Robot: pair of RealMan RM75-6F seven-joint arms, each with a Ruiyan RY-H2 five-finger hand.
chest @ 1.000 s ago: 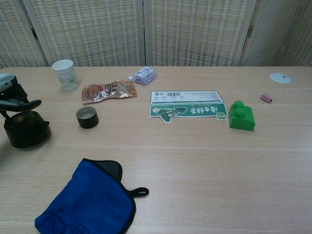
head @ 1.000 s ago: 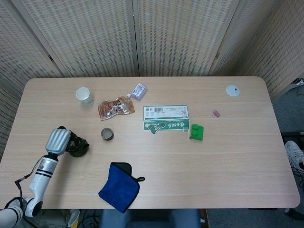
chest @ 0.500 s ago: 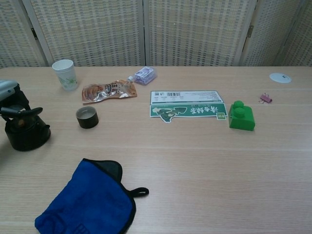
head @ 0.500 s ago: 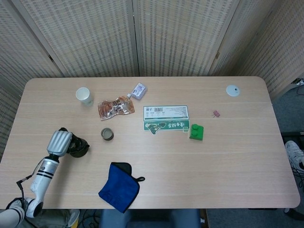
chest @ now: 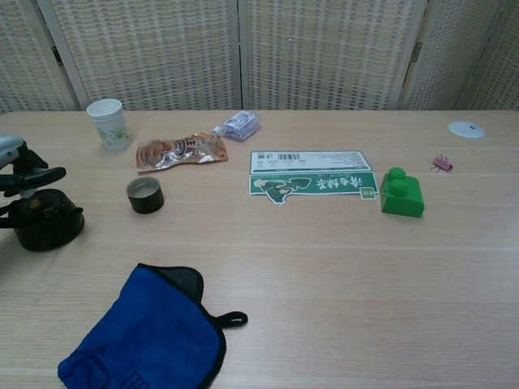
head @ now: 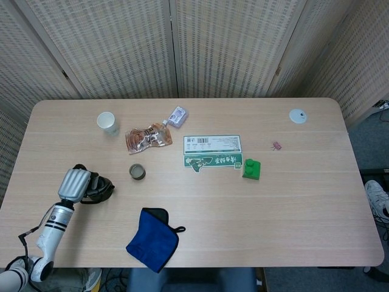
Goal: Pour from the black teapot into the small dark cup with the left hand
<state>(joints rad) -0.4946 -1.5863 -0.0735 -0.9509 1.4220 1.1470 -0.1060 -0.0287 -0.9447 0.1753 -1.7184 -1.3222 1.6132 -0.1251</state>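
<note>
Chest view, black teapot under left robot hand

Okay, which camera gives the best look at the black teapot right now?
The chest view: the black teapot shows side-on, standing on the table under the left hand. In the head view, the left hand covers much of the black teapot.

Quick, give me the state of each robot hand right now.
Left robot hand: over the black teapot, fingers slightly open at its top; whether it grips cannot be told.
Right robot hand: not in view.
</note>
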